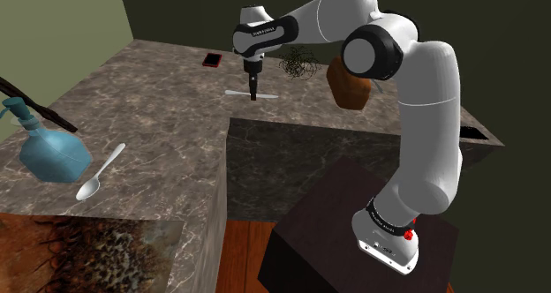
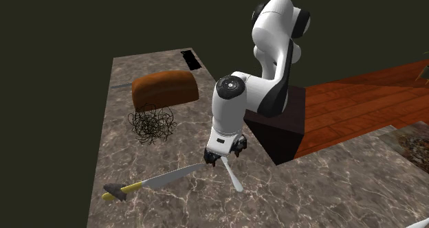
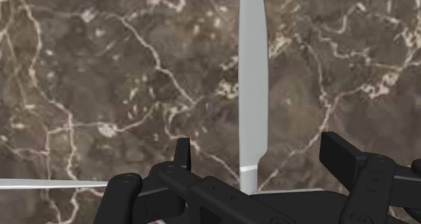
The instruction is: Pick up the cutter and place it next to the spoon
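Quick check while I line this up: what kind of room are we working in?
Probably a home kitchen: a dark marble-patterned counter carrying a spoon, a knife and a brown bread loaf, with wood flooring beside it.

Wrist view: cutter (image 3: pixel 251 74) blade runs off picture edge, tip not seen; other end hidden behind gripper (image 3: pixel 260 152). Pale strip (image 3: pixel 47 183) beside gripper cut by edge, cannot tell what. Shoulder view: brown loaf (image 1: pixel 347 93) half hidden behind arm (image 1: pixel 428 71). Second exterior view: white bit (image 2: pixel 416 224) cut by corner, cannot tell what.
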You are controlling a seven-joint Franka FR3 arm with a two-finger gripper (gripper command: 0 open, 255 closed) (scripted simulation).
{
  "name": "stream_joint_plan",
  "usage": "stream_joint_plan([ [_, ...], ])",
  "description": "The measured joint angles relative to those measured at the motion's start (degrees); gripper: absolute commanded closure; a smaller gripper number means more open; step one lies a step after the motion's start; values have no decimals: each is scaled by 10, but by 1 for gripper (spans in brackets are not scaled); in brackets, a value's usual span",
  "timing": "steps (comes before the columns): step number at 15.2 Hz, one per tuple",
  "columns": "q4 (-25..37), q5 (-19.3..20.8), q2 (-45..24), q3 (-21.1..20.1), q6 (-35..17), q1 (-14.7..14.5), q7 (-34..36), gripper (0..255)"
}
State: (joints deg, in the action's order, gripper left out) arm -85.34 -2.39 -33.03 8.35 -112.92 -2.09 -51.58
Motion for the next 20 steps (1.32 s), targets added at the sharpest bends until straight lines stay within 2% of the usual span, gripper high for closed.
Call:
stream_joint_plan([
  [5, -1, 0, 0, 0, -1, 0, 0, 0],
  [6, -1, 0, 0, 0, -1, 0, 0, 255],
  [15, -5, 1, 8, 1, -6, 0, 0, 255],
  [20, 8, 1, 10, 1, 17, 0, 0, 255],
])
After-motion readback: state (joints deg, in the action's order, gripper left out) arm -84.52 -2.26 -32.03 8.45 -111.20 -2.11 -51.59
